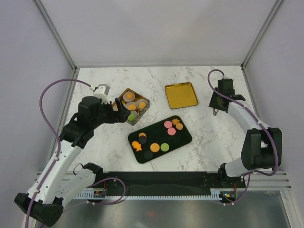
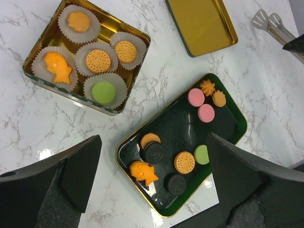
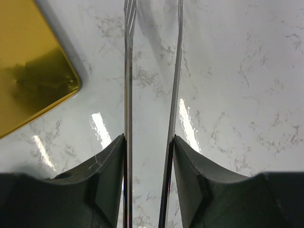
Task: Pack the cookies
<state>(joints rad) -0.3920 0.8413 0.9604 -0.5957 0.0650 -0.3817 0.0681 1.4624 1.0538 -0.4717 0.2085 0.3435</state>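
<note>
While both bases stay out of the action at the near edge of the marble table (image 1: 213, 142), the left arm climbs from the near left corner, bends at its elbow, and reaches inward toward the middle; its forearm ends at the left gripper (image 1: 121, 108), which hangs above the table at the left side of the tin (image 2: 142, 40); its two fingers (image 2: 80, 171) are spread wide and hold nothing.

Nearest the bases lies the black tray (image 1: 183, 137), set at a slant; ten cookies (image 2: 184, 162) rest on it, pink and flower-shaped orange ones toward its far right end, dark, green and orange ones toward its near left end. Just beyond the tray's left end sits the tin; five more cookies lie inside, each in its own white paper cup (image 2: 121, 85).

Farther back and to the right lies the gold lid (image 1: 181, 95), flat on the marble.

Beyond that, the right arm rises from its base, folds at a high elbow near the right edge, and reaches far and inward; the right gripper (image 3: 148, 140) is clenched on a pair of metal tongs (image 3: 128, 71), whose two blades run between the pads over bare marble just right of the lid.
</note>
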